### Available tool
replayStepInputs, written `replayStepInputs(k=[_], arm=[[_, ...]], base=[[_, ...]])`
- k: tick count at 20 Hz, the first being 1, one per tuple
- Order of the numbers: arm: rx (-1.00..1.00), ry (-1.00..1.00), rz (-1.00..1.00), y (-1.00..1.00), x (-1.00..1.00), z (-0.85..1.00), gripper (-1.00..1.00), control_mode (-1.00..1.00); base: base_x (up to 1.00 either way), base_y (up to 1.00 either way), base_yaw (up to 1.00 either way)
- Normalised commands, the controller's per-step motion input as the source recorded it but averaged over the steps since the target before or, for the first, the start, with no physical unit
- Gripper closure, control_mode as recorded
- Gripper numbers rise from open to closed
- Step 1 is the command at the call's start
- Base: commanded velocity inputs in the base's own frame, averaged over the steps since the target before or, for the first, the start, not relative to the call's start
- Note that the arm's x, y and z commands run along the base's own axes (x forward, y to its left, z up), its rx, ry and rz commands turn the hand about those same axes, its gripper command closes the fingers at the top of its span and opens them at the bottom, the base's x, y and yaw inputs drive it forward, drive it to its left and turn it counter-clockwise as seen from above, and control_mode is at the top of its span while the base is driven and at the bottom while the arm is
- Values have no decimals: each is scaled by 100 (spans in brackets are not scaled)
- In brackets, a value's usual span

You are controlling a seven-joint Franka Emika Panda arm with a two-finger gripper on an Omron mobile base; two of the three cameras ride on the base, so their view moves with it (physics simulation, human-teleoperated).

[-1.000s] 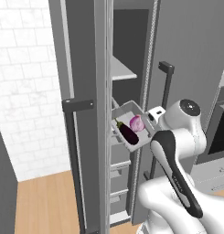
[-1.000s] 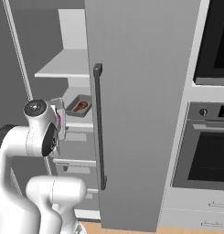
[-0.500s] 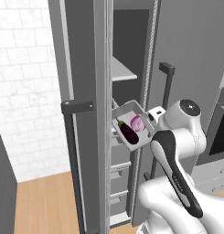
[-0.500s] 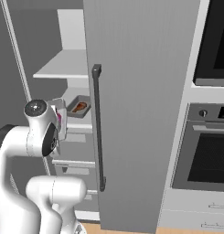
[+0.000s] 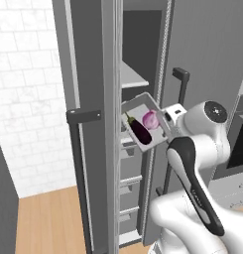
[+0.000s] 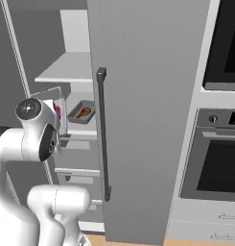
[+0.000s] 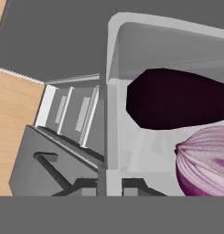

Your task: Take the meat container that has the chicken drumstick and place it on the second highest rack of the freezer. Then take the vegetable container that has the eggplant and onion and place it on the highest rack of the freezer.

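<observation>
Freezer [image 6: 138, 120]: tall grey cabinet, door open, long dark vertical bar handle [image 6: 103, 134] on the door face; no brand mark or lettering legible on it.
Ovens [image 6: 219, 158]: black-glass fronts stacked at the right of the freezer; knob and panel too small to read.
Arm [image 5: 202, 149]: white with dark joints, raised in front of the open freezer, wrist turned toward the shelves.
Highest rack [image 6: 66, 72]: upper pale grey board, bare on its visible part.
Second highest rack [image 6: 85, 126]: lower board, just above the grey drawer fronts [image 6: 73, 175]; it carries the meat container.
Meat container [image 6: 82, 112]: shallow grey tray resting on the second highest rack.
Chicken drumstick [image 6: 83, 113]: brown-orange, lying inside the meat container.
Vegetable container [image 5: 143, 121]: pale tray held tilted in the air at the freezer opening, between the two racks in height, resting on neither.
Eggplant [image 5: 139, 130]: dark purple, lying lengthwise in the vegetable container, beside the onion.
Onion [image 5: 150, 119]: pink-purple, in the same tray, near the eggplant.
Fingers [image 7: 109, 183]: clamped on the rim of the vegetable container, as the hand view shows.
</observation>
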Motion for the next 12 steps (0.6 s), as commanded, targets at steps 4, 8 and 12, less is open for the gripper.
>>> replayStepInputs(k=[4,8,12], arm=[[4,-2,0,0,0,93,100,-100],[7,0,-2,0,11,77,100,-100],[3,0,-3,0,10,61,100,-100]], base=[[0,0,0],[0,0,0],[0,0,0]])
